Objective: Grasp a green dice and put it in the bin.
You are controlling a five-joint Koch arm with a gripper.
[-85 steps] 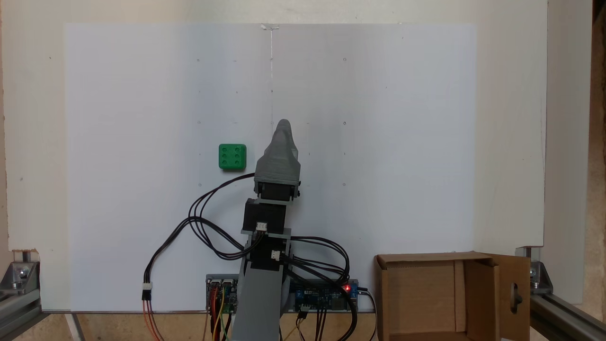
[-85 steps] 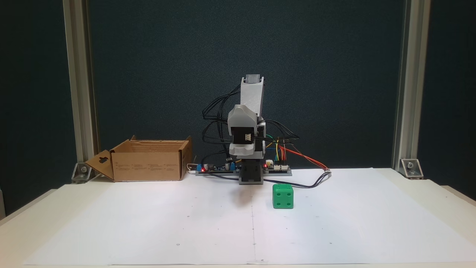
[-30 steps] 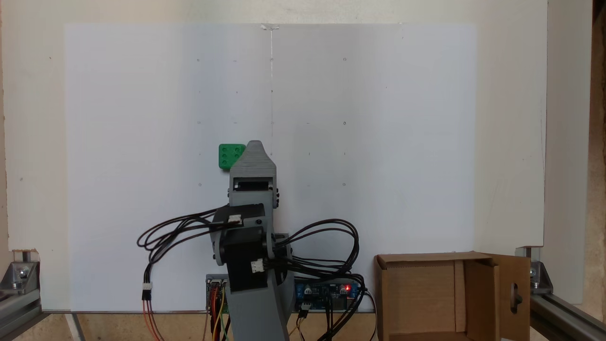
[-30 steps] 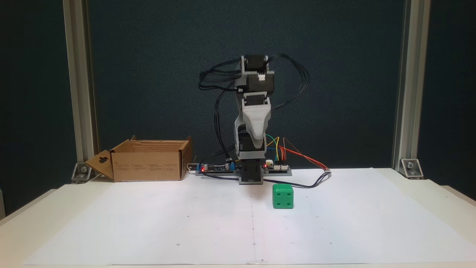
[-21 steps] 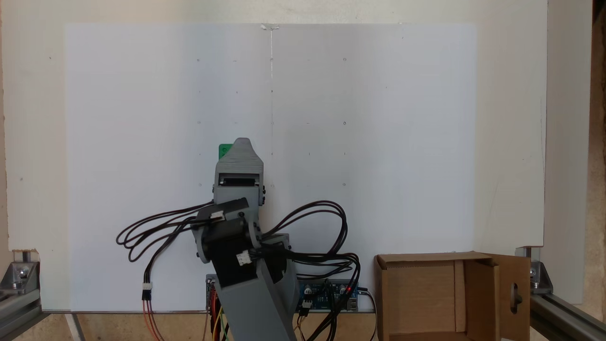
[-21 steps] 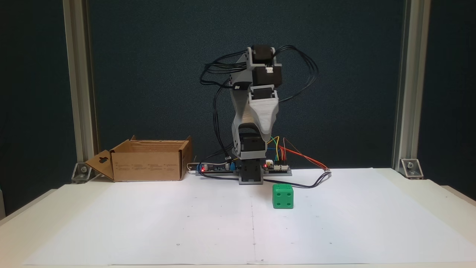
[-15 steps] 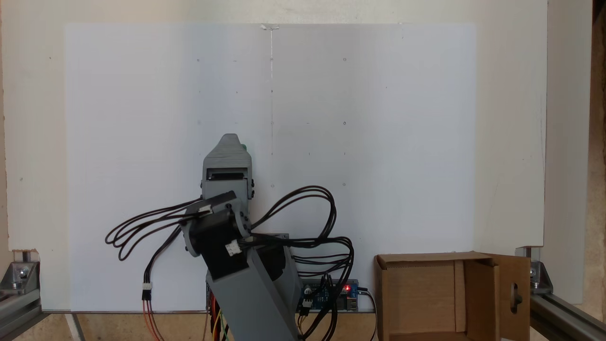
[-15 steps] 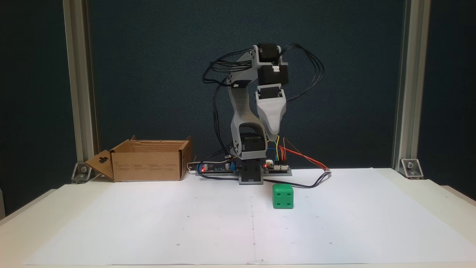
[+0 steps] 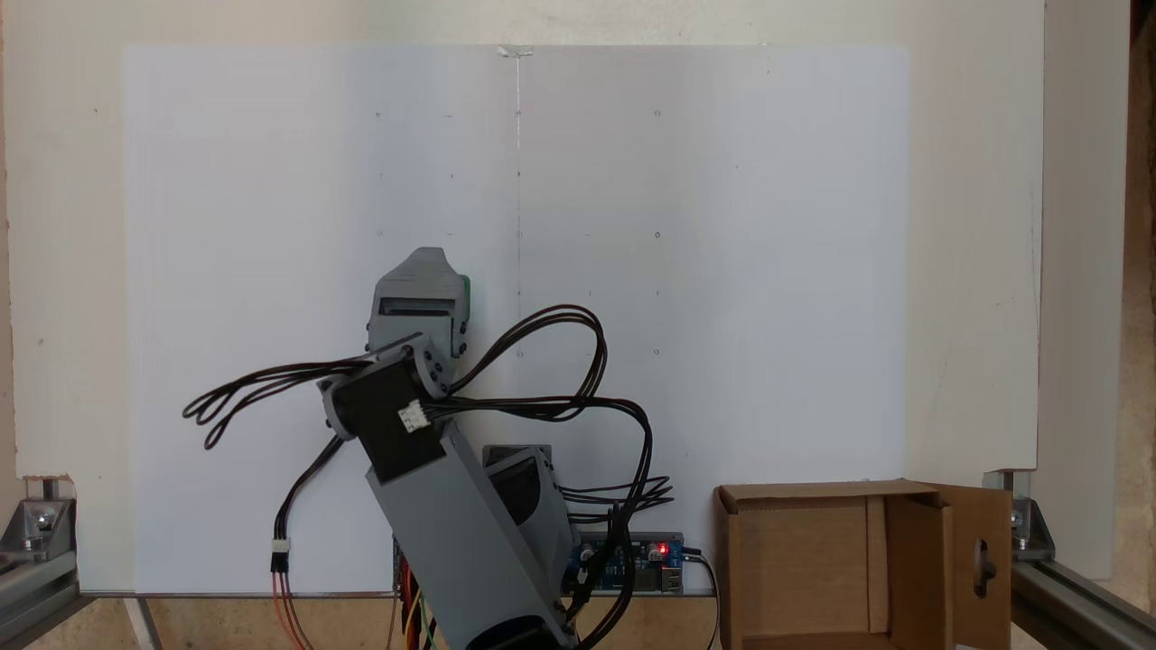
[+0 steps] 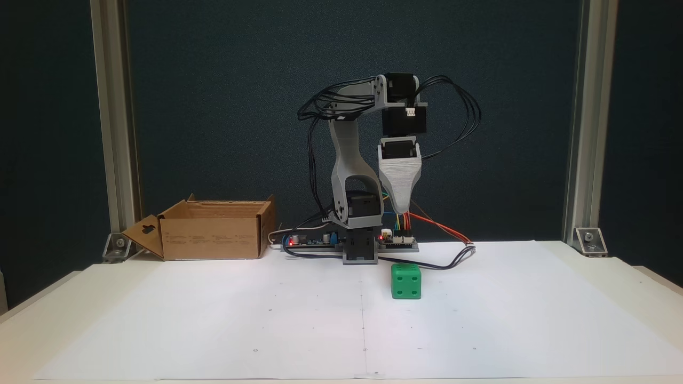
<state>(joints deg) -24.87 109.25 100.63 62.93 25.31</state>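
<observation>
Both fixed views: white paper sheet [image 10: 267, 320].

Arm's bent over at the elbow near the top centre of a fixed view, wrist pointing straight down. Gripper [image 10: 401, 209] hangs mid-frame, tapering to one tip, so can't tell whether it's open or closed.

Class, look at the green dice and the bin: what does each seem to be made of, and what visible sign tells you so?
Green dice: probably plastic, with even bright colour, rounded edges and pips sunk in the same green. Bin: corrugated cardboard, matt brown, with folded flaps and a cut-out in one flap.
</observation>
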